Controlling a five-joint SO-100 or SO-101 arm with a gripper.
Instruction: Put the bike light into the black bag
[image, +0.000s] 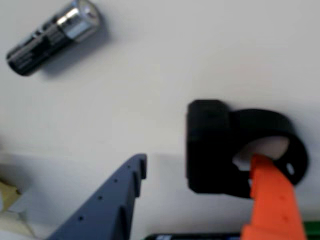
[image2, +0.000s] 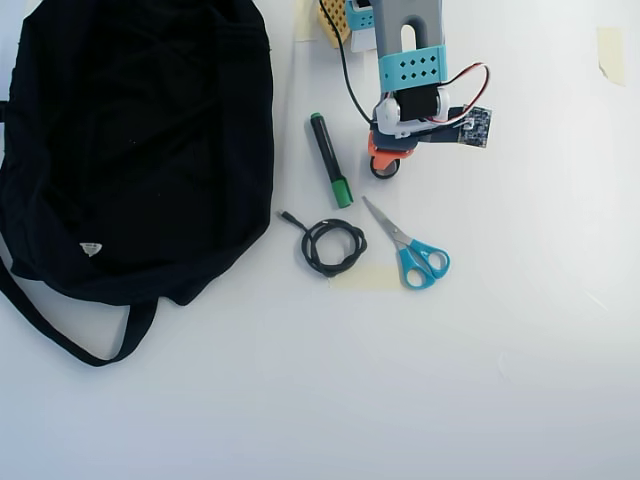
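Observation:
The bike light (image: 212, 150) is a small black block with a round loop strap (image: 280, 131), lying on the white table. My gripper (image: 199, 162) is open and low over it. The blue-grey finger (image: 117, 200) is to the light's left, with a gap between them. The orange fingertip (image: 265, 172) sits at the strap's loop, just right of the block. In the overhead view the gripper (image2: 385, 162) hides most of the light, and only part of the loop (image2: 384, 172) shows. The black bag (image2: 130, 150) with a white label (image2: 90, 248) lies far to the left.
A short black cylinder with a silver end (image: 52, 37) lies beyond the light. In the overhead view a green-capped marker (image2: 330, 160) and a coiled black cable (image2: 333, 247) lie between the gripper and the bag's side, and teal-handled scissors lie just below the gripper.

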